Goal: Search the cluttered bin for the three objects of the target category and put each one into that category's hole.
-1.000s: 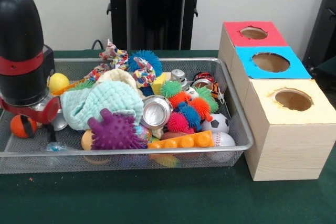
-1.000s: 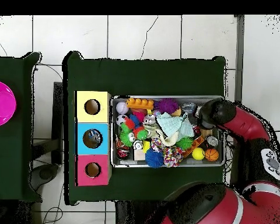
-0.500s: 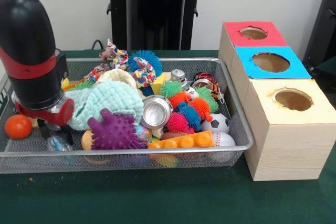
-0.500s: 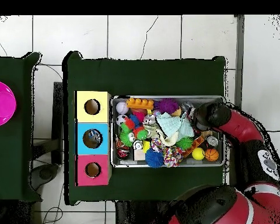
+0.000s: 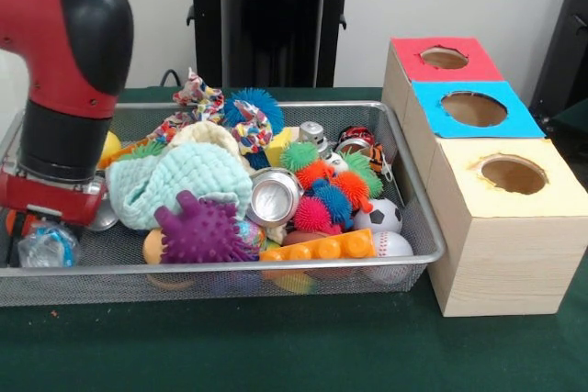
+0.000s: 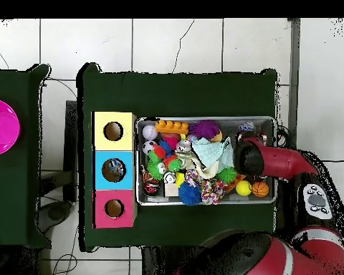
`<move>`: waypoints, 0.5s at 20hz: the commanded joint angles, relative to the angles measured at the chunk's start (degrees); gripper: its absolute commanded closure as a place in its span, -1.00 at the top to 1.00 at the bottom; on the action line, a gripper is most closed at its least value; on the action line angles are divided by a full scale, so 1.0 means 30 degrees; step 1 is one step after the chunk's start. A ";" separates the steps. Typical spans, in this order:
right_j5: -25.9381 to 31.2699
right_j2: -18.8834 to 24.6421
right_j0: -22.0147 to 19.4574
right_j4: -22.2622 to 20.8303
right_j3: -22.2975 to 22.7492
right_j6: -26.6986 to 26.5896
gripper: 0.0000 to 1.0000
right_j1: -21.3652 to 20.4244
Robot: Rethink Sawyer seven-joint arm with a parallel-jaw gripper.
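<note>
One wire-mesh bin [image 5: 230,268] nearest, set on the green table [image 5: 276,346] and heaped with toys. At its near left corner, the gripper [image 5: 42,241] clenched on a small clear bottle [image 5: 48,250] with a blue label, held low just behind the front rim. Above it, the red and black arm [image 5: 73,61], rising out past the top left.

Along the same front rim, an orange brick [image 5: 317,247], with a purple spiky toy [image 5: 197,227] just left of it. Behind those, a silver can [image 5: 273,196] lying open end forward, touching a mint cloth [image 5: 184,181]; a soccer ball [image 5: 378,216] near the right wall.

Right of the bin, three wooden boxes in a row: yellow-topped box [image 5: 514,227] closest, then the blue-topped box [image 5: 436,98] with its round hole [image 5: 473,109], well apart from the bottle, then the red-topped box [image 5: 409,50]. Farthest back, the black pedestal [image 5: 266,25].
</note>
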 commanded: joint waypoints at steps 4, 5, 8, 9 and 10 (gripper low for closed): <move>-0.6262 -0.1496 0.2278 -0.0708 0.0147 0.2674 1.00 0.0596; -0.4853 0.0153 0.1126 -0.0353 0.0836 0.2636 1.00 0.0288; -0.1810 0.3713 -0.1361 0.0618 0.2379 0.2637 -1.00 -0.0293; -0.1922 0.3460 -0.1144 0.0690 0.2301 0.2717 -1.00 -0.0229; -0.2063 0.3296 -0.1014 0.0785 0.2267 0.2845 -1.00 -0.0164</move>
